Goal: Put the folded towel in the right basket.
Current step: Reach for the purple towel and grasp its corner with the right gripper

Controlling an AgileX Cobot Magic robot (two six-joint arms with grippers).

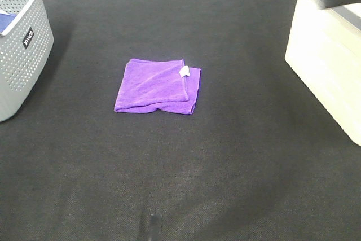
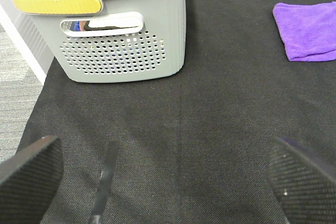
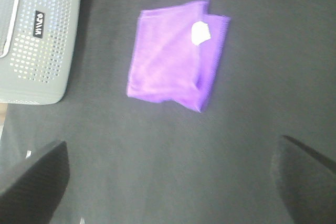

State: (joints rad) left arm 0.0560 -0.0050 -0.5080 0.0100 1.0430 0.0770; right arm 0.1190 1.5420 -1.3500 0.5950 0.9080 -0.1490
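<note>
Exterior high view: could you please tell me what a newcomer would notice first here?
The folded purple towel lies mid-table on the black mat, a white tag at its far right corner. A grey perforated basket stands at the left edge, a cream basket at the right.

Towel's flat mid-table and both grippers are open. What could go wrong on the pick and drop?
1. The folded towel lies flat with layered edges by its white tag. The right gripper may pinch only the top layer and unfold it.
2. The right basket has a tall wall, so a dangling towel could catch on its rim.
3. The grey left basket also sits nearby, and dropping the towel there would be wrong.
</note>
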